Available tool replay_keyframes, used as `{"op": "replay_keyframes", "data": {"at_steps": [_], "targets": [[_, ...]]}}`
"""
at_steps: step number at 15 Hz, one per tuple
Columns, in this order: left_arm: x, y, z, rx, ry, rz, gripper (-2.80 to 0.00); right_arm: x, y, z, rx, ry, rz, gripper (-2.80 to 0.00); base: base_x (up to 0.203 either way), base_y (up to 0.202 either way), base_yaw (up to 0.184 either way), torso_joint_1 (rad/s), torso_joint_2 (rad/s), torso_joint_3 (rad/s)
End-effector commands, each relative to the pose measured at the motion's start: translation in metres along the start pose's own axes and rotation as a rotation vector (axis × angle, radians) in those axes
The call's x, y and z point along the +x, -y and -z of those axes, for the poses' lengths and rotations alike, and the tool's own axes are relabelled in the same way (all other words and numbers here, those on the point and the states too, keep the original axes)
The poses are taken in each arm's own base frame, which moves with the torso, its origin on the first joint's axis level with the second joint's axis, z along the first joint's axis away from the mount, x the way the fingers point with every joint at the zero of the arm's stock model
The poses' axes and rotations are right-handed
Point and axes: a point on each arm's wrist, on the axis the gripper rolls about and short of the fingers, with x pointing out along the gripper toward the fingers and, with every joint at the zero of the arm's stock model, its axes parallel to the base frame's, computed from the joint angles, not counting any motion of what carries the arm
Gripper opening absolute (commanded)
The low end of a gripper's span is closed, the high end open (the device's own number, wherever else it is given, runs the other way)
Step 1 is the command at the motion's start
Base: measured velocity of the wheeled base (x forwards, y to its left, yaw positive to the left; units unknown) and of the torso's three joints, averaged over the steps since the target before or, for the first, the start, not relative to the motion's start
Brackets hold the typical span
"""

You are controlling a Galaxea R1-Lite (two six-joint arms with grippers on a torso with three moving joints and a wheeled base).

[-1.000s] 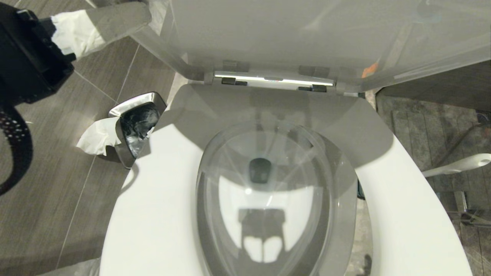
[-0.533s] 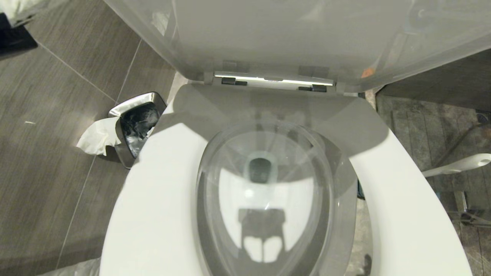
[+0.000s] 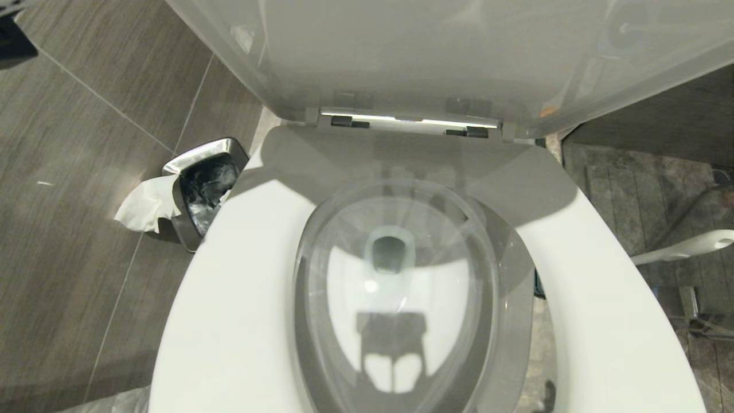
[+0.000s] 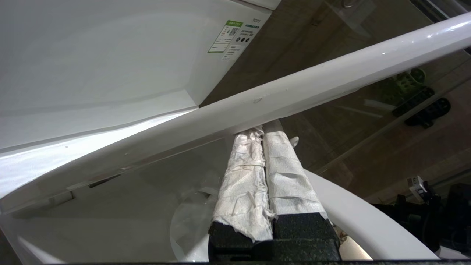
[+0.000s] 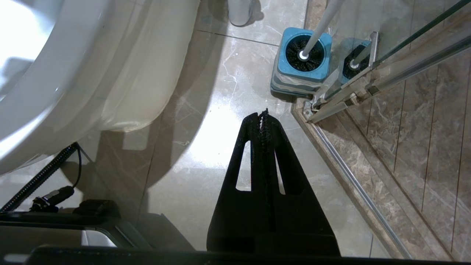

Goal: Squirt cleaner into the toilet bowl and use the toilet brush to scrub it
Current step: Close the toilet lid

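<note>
a toilet bowl (image 3: pixel 395 298) seen from above fills the middle of the head view, its white seat (image 3: pixel 229 310) down and its lid (image 3: pixel 436 51) raised behind the hinges. clear water sits in the bowl, with a dark outlet at its middle and a shadow across the near part; no blue tint can be made out there.

the left tool (image 4: pixel 263 129) is clenched, its two paper-wrapped fingers (image 4: pixel 243 176) pressed together with nothing between them. its tips sit right under the edge of the raised lid (image 4: pixel 294 92); whether they touch it cannot be told. the bowl lies below and beyond the tool. in the head view only a dark scrap of this arm shows at the top left corner.

the right tool (image 5: pixel 263 114) is also clenched and empty, hanging above the pale floor tiles (image 5: pixel 206 140) beside the bowl's outer wall (image 5: pixel 121 73). the toilet brush (image 5: pixel 303 55) stands in its square blue base just beyond the tool's tip, near but apart, its handle cut off by the frame edge. it stands against a glass door's metal frame (image 5: pixel 346 95), leaving a narrow strip of floor between bowl and door.

on the bowl's left, a small steel bin (image 3: pixel 200 183) with white paper (image 3: pixel 146 203) over its rim stands on the grey floor, partly hidden by the seat.
</note>
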Motion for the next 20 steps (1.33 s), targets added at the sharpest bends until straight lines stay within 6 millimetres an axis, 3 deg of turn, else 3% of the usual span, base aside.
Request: {"op": "replay_keyframes", "data": {"at_steps": [1,14,20], "targets": [[-0.0003,0.0001,0.0005,-0.004,-0.009,0.001,-2.8,0.0001,0.0,-0.0001,0.0,-0.001,-0.002,-2.8,0.0,0.0,0.0,0.0,0.0,0.0],[-0.008,0.0036,0.0003,0.002,-0.037,-0.003,-2.8,0.0001,0.0,-0.0001,0.0,-0.001,0.0,-2.8,0.0,0.0,0.0,0.0,0.0,0.0],[-0.0092,0.0043,0.0007,0.016,-0.043,-0.002,-2.8,0.0,0.0,-0.0001,0.0,0.0,0.0,-2.8,0.0,0.0,0.0,0.001,0.0,0.145]]}}
